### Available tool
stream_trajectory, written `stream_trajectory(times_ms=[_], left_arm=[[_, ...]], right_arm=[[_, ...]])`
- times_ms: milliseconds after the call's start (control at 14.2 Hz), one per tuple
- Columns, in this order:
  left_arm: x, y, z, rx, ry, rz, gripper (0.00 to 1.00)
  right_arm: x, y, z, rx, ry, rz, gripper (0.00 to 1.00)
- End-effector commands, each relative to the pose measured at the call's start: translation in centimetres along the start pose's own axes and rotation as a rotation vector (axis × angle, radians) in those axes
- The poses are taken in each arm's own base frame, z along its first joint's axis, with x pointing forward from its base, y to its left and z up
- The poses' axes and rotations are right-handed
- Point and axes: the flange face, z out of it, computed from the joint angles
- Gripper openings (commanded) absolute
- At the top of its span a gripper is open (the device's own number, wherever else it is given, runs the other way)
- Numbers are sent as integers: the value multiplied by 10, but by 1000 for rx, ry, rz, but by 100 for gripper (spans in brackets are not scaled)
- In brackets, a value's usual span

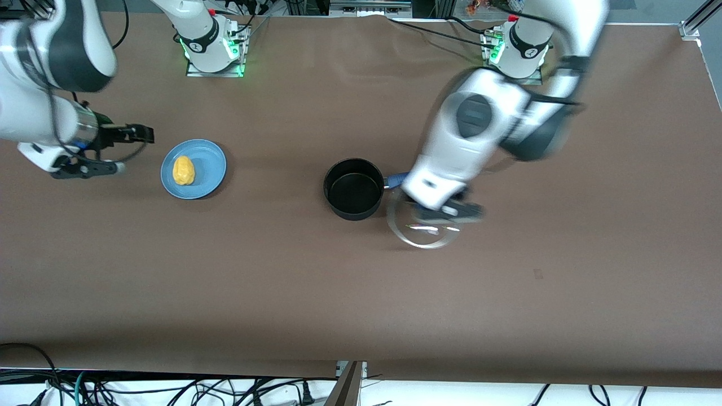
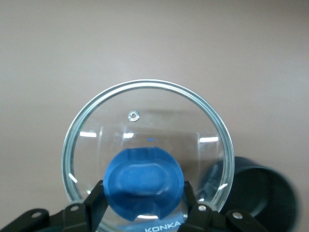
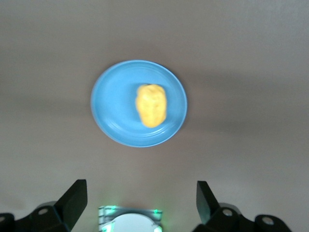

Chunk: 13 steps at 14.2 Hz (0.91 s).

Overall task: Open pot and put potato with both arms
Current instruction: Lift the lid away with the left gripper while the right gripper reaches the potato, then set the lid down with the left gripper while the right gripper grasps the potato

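The left end effector [image 2: 143,212] has its two fingers [image 2: 96,205] closed on the blue knob [image 2: 143,183] of the glass lid [image 2: 147,150]. In the front view it holds the lid [image 1: 420,225] up in the air, over the desk [image 1: 361,293] just beside the pot [image 1: 354,188], toward the left arm's end. The pot is open and looks empty. Its blue handle [image 1: 395,180] pokes out toward the left arm and is mostly hidden under it.

The step now, I think, is to put the lid down. To do it well, the left arm should carry the lid clear of the pot and its handle, keep it flat, bring it down slowly until the rim sits on the desk, and only then let go. Glass can slip or crack if it drops.

The right end effector [image 1: 121,151] waits with its fingers [image 3: 72,200] wide apart and holding nothing. It is over the desk beside the blue plate [image 1: 210,163], at the right arm's end. The potato [image 1: 184,170] lies on that plate [image 3: 111,104], well apart from the pot. The potato [image 3: 151,105] is lumpy and may roll, so a grip across its narrow middle would be best
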Motion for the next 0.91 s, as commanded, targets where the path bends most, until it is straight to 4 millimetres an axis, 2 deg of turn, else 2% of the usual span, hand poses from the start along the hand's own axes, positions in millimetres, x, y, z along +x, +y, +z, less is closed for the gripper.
stream_trajectory(times_ms=[0, 211, 352, 492, 703, 773, 844], left_arm=[[11, -128, 1, -1, -39, 176, 43], [26, -261, 23, 46, -63, 315, 43], [22, -325, 48, 59, -54, 332, 43], [12, -367, 76, 70, -32, 349, 43], [2, -412, 120, 44, 5, 363, 43], [-2, -435, 135, 31, 1, 363, 43], [-5, -449, 148, 6, 9, 369, 43]], right_arm=[[-12, -6, 63, -51, 45, -43, 100], [-5, -13, 121, -52, 135, -69, 100], [1, -15, 153, -44, 166, -76, 100], [7, -16, 178, -36, 193, -81, 100], [14, -9, 210, -27, 195, -77, 99], [16, -2, 221, -29, 200, -86, 95], [18, 4, 227, -30, 207, -103, 78]])
